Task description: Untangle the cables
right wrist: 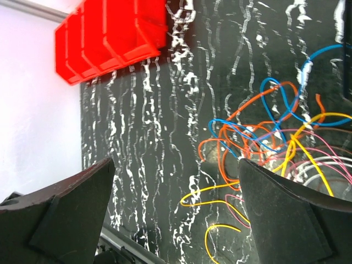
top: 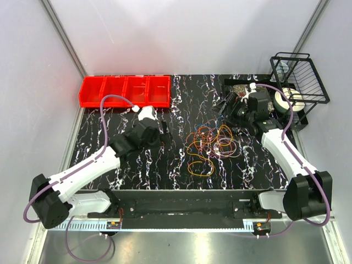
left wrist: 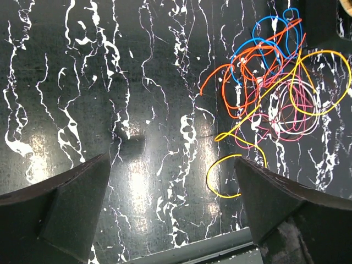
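Note:
The cables [top: 212,146] lie in one tangled heap of yellow, orange, red, white and blue loops on the black marbled table, right of centre. My left gripper [top: 163,132] hovers to the left of the heap, open and holding nothing. In the left wrist view the cables [left wrist: 275,82] fill the upper right, and a loose yellow end curls beside the right finger [left wrist: 286,214] of the left gripper [left wrist: 171,159]. My right gripper [top: 228,105] stands open behind the heap. In its wrist view the cables [right wrist: 264,137] spread at the right, beyond the empty right gripper [right wrist: 176,162].
A red divided bin [top: 125,91] sits at the back left, also seen as the red bin [right wrist: 110,38] in the right wrist view. A black wire rack [top: 300,77] and a white roll [top: 289,102] stand at the back right. White walls enclose the table.

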You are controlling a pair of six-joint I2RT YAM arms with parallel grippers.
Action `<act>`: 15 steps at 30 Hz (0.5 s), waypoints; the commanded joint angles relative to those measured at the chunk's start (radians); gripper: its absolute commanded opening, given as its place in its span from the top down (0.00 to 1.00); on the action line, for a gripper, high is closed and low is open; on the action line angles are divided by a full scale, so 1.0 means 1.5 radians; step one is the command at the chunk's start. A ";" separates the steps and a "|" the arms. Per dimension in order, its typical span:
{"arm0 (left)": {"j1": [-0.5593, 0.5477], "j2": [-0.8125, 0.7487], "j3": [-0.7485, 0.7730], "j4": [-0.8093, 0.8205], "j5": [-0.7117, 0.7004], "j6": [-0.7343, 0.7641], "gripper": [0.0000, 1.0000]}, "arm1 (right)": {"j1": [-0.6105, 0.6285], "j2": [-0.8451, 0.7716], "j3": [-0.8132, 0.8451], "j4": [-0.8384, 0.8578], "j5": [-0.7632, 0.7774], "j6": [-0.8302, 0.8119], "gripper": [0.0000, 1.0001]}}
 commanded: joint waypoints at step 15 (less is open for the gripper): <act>-0.101 0.136 0.082 0.105 -0.044 0.045 0.06 | 0.005 -0.020 0.063 -0.102 0.005 -0.032 0.00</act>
